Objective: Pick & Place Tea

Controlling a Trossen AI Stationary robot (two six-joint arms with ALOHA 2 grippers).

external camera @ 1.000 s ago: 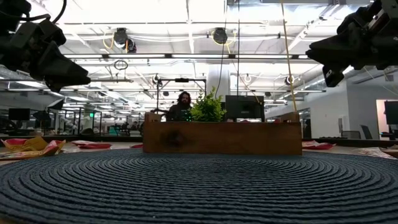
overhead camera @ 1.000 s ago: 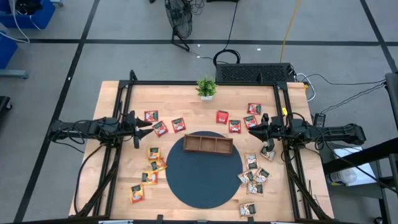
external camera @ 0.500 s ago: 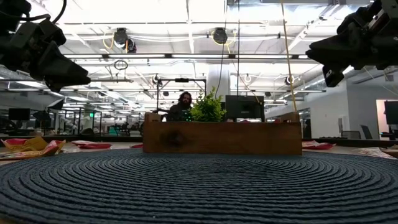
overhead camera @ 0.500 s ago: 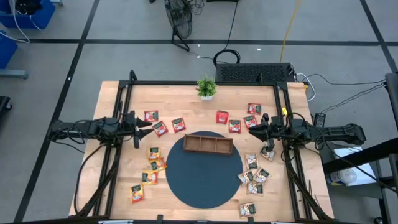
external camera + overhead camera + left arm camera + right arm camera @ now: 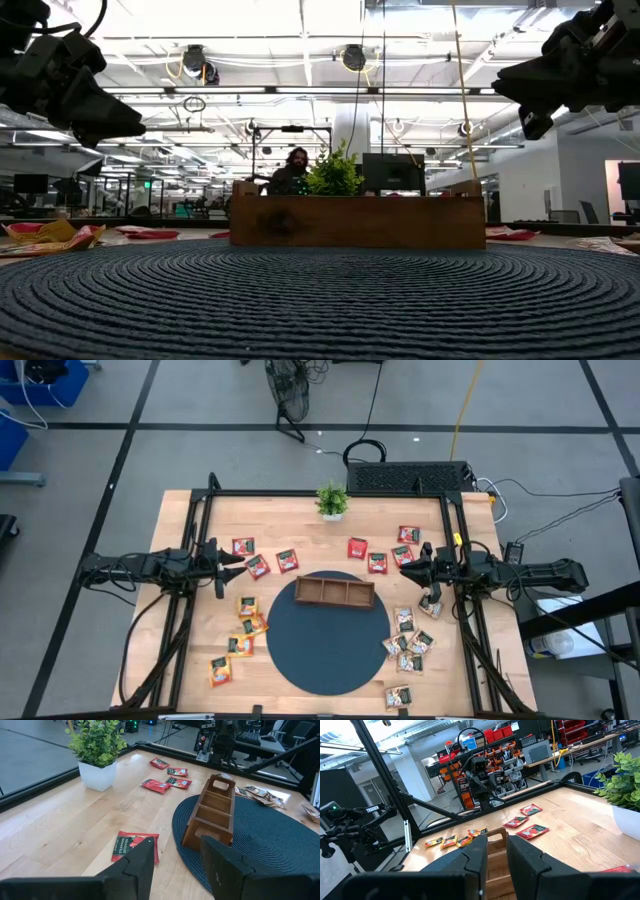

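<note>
1. Change over the last second: none. Both arms and every sachet sit exactly as in the earlier frames. Read: the run is idle, no pick under way.

2. Left claw (image 5: pixel 232 561) hangs above the worktop (image 5: pixel 190 630) on its left side, near the red tea sachets (image 5: pixel 258 566); fingers (image 5: pixel 141 865) part-open with a clear gap, nothing between them.

3. Right claw (image 5: pixel 408 571) hangs over the right side, near the red sachets there; its fingers (image 5: pixel 476 860) stand close together with a narrow gap, nothing held.

4. Tea location: all sachets lie loose on the worktop. Red ones lie along the far side of the dark round mat (image 5: pixel 335 660), yellow-orange sachets (image 5: pixel 245 628) to its left, pale green-white sachets (image 5: pixel 408 645) to its right.

5. Wooden three-compartment tray (image 5: pixel 335 592) on the mat's far edge; compartments look empty from above. Judgement: task is at its start, nothing placed yet.

6. Potted plant (image 5: pixel 332 501) at the far edge, away from both claws.

7. Writing: the nearest red sachet (image 5: pixel 135 846) carries white print, too small to read. No brand legible anywhere.
</note>
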